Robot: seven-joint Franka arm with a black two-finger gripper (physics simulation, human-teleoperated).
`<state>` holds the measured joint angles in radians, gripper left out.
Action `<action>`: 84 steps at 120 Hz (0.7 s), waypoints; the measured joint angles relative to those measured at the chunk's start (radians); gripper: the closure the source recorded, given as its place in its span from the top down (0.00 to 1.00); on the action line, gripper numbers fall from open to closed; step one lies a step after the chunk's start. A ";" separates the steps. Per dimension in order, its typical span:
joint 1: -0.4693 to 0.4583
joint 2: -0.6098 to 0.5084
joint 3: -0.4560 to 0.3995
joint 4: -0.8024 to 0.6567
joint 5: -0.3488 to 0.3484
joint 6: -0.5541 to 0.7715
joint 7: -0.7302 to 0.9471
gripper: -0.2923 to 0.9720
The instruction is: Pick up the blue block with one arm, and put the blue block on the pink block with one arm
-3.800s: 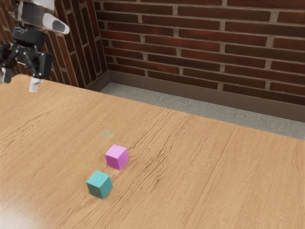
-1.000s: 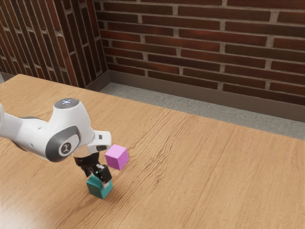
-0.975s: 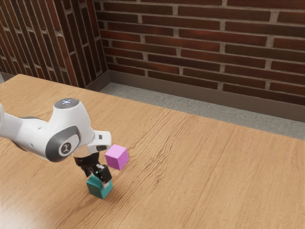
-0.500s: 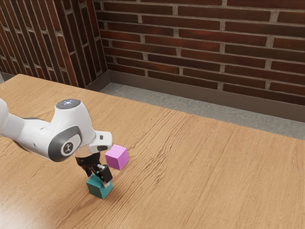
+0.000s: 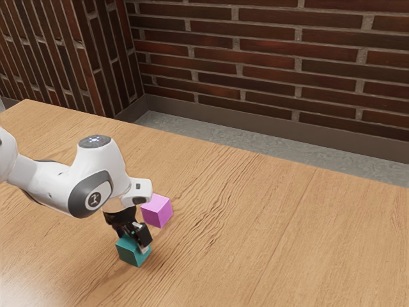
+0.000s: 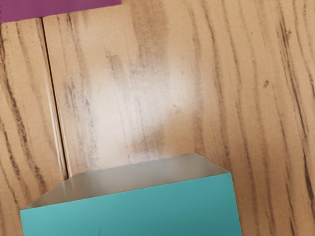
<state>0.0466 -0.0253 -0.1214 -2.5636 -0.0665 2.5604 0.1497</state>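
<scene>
The blue block (image 5: 133, 254), teal in colour, rests on the wooden table (image 5: 268, 217) near its front. My gripper (image 5: 131, 235) has come straight down over it, and its black fingers (image 5: 142, 235) are at the block's upper part but have not gripped it. The pink block (image 5: 157, 210) stands on the table just behind the blue block toward the exterior view's right, a small gap apart. In the wrist view the blue block (image 6: 133, 206) lies right under my hand, and an edge of the pink block (image 6: 59, 7) shows beyond it.
A brick wall (image 5: 268, 57) runs along the back, with a grey floor strip (image 5: 255, 144) past the table's far edge. My white arm (image 5: 57, 185) stretches low over the table from the exterior view's left.
Over the last second my arm has shifted only slightly, and the gripper has stayed down on the blue block. Both blocks are where they were.
</scene>
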 joint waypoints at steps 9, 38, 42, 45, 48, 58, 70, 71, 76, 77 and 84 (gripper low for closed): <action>0.002 0.005 0.000 0.000 0.000 0.000 0.001 0.77; 0.006 0.026 0.000 0.005 -0.003 0.002 0.002 0.77; 0.006 0.029 0.000 0.008 -0.003 0.002 0.002 0.77; 0.007 0.032 0.000 0.012 -0.003 0.002 0.002 0.77; 0.007 0.036 0.000 0.015 -0.003 0.002 0.003 0.77; 0.008 0.046 0.000 0.020 -0.003 0.002 0.003 0.77; 0.007 0.053 0.000 0.021 -0.004 0.005 0.003 0.77; 0.007 0.053 0.000 0.021 -0.004 0.005 0.003 0.77; 0.006 0.056 0.000 0.021 -0.004 0.007 0.003 0.77; 0.006 0.057 0.000 0.022 -0.004 0.007 0.003 0.77; 0.004 0.061 0.000 0.023 -0.004 0.009 0.003 0.77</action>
<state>0.0504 0.0352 -0.1212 -2.5402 -0.0704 2.5696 0.1529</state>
